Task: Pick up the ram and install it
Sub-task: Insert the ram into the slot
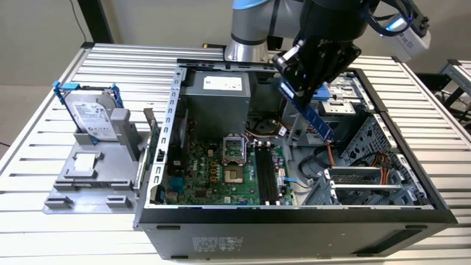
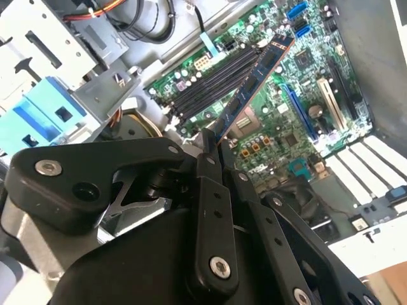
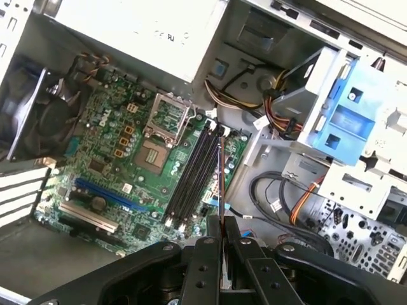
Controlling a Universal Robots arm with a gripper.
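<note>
Ram (image 1: 312, 115) hangs tilted above the open computer case (image 1: 294, 227), clamped partway along its length in the closed jaws of the gripper (image 1: 293, 84); lower end clear of the motherboard's black slots (image 3: 191, 173).

A table (image 1: 66, 232) of pale, ribbed metal slats runs across the exterior view, its grooves reaching from edge to edge. Behind it, on the exterior view's left, lies a plain beige surface (image 1: 33, 38); whether it is wall or floor cannot be told. A black upright post (image 1: 96, 22) stands at the table's far corner. On the exterior view's right, the edge of a second slatted table (image 1: 460, 72) shows. The light is even and soft.
</note>
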